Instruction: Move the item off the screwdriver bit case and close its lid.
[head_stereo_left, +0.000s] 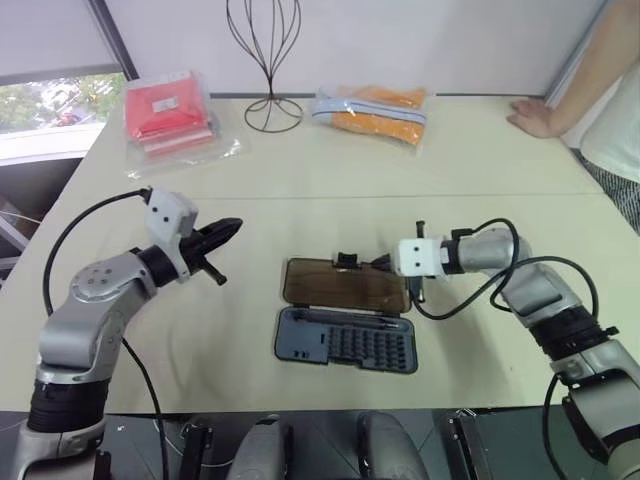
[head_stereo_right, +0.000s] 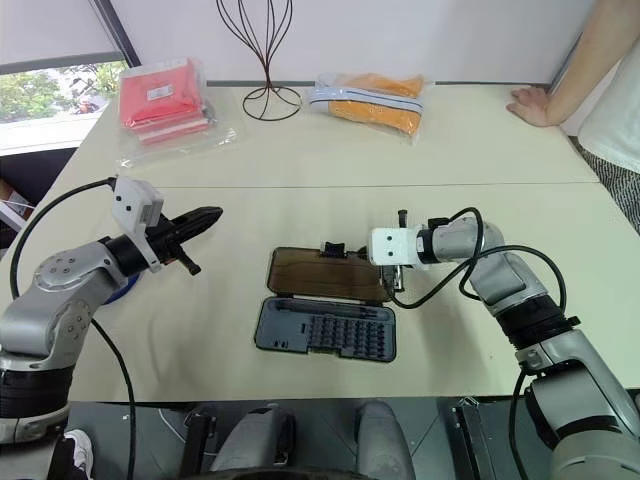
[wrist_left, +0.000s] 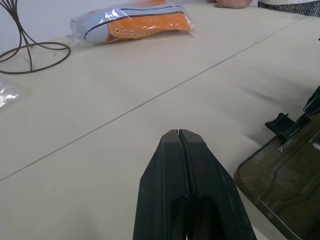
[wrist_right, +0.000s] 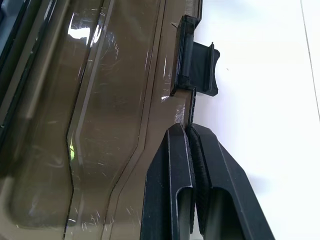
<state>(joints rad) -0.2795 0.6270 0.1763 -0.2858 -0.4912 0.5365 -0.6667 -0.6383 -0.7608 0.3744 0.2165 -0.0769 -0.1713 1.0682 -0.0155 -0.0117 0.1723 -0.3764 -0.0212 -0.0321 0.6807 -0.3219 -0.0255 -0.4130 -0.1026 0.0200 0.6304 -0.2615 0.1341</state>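
The screwdriver bit case (head_stereo_left: 346, 343) lies open on the beige table (head_stereo_left: 300, 200), near the robot and about centre, its dark tray of bits nearest and the lid (head_stereo_left: 343, 284) folded flat on the far side. The lid's small black latch tab (head_stereo_left: 347, 262) sticks out from its far long edge. The right gripper (wrist_right: 189, 131) has its two black fingers pressed together, with the far edge of the lid at their tips, just beside the latch tab. The left gripper (head_stereo_left: 232, 227) hovers to the left of the case, well apart from it, its fingers closed on nothing. At the far side lie a red packet (head_stereo_left: 168, 112), a wire stand (head_stereo_left: 270, 60) and an orange packet (head_stereo_left: 374, 112); a person's hand (head_stereo_left: 530, 117) rests at the far right.
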